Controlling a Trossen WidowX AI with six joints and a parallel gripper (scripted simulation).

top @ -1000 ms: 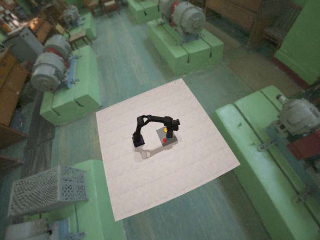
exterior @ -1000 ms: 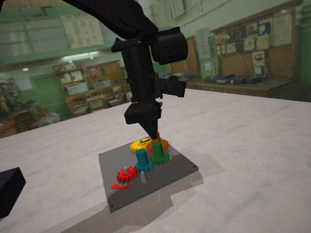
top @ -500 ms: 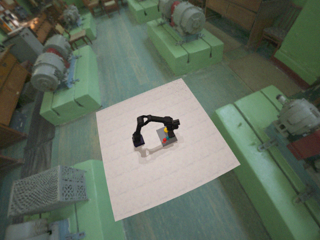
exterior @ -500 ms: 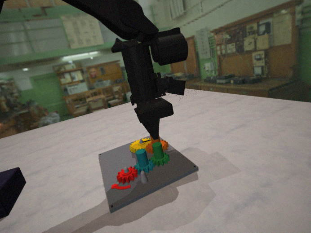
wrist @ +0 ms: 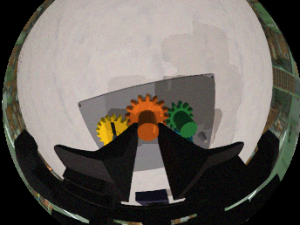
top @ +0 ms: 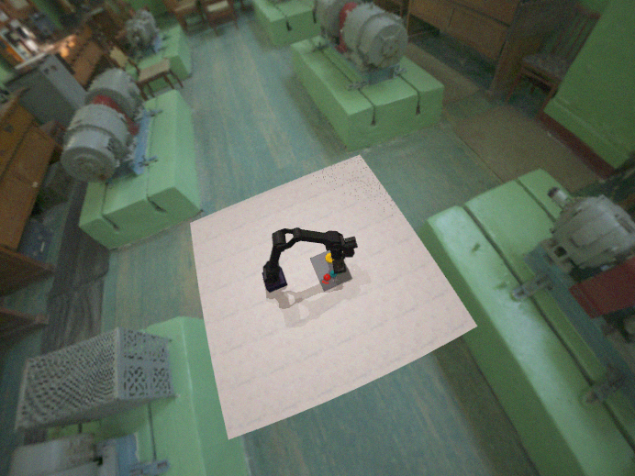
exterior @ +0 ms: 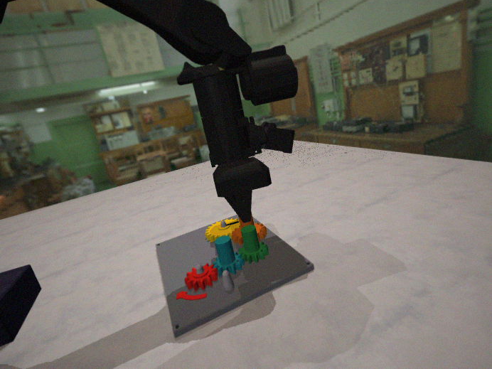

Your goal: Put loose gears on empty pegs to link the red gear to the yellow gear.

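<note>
Arm (top: 312,237) (exterior: 193,20): matte black, chunky angular links, one with an opening through it | base (top: 275,280) (exterior: 16,303): dark, purple-tinged, boxy | wrist: upright black column, stubby rounded cylinder (exterior: 270,75) at its side, small blocky black attachment (exterior: 281,138) below | gripper (exterior: 245,219) (wrist: 146,126): black, wedge-shaped fingers tapering to narrow tips
</note>
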